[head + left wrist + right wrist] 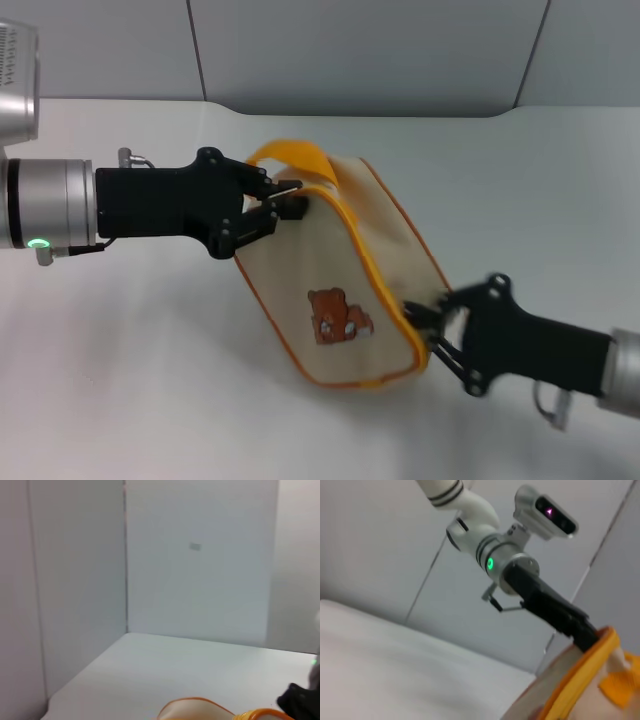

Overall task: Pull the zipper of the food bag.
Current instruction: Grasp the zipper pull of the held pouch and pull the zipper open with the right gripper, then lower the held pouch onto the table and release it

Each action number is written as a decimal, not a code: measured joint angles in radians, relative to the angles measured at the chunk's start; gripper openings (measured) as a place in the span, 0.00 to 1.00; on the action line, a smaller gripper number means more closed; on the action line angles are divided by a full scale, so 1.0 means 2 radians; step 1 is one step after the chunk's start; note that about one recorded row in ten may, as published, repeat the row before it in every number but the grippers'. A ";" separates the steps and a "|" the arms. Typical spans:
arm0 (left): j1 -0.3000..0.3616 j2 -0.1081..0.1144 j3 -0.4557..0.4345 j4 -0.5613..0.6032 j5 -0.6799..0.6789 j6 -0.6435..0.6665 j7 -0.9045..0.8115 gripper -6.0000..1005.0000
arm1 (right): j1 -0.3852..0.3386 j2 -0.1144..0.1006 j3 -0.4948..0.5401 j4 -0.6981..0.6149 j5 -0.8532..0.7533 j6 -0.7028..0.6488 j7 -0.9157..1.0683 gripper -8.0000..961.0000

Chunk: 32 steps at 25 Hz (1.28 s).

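The beige food bag (345, 270) with a brown bear print lies slanted across the middle of the white table, held between my two grippers. Its orange-yellow zipper band (372, 265) runs along the upper edge. My left gripper (285, 203) is shut at the bag's far-left end, under the orange loop handle (290, 152), on a small silvery pull tab (289, 186). My right gripper (428, 328) is shut on the bag's near-right corner. The right wrist view shows the left gripper (582, 632) at the bag's (560, 695) orange edge. The left wrist view shows only the bag's rim (195, 709).
The white table (150, 380) stretches around the bag. Grey wall panels (350, 50) stand close behind the table's far edge. Nothing else stands on the table.
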 joint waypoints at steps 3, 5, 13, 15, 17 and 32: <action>0.002 0.000 -0.006 -0.004 0.000 -0.010 0.000 0.12 | -0.028 0.000 0.000 -0.024 -0.003 -0.007 0.017 0.01; 0.004 0.000 -0.008 -0.005 0.000 -0.012 0.000 0.12 | -0.038 0.000 0.004 -0.030 -0.001 -0.012 0.022 0.01; 0.028 -0.005 -0.046 -0.008 -0.001 -0.017 -0.001 0.12 | -0.046 0.000 0.026 -0.049 0.003 -0.019 0.080 0.02; 0.044 -0.009 -0.075 -0.021 -0.002 -0.018 0.000 0.12 | -0.045 -0.001 0.030 -0.058 0.003 -0.021 0.116 0.02; 0.055 -0.015 -0.095 -0.037 -0.003 -0.019 0.006 0.12 | -0.044 -0.001 0.040 -0.060 0.003 -0.026 0.141 0.05; 0.119 -0.039 -0.122 -0.136 -0.004 -0.044 0.105 0.13 | 0.003 -0.013 0.119 -0.057 0.008 -0.073 0.276 0.57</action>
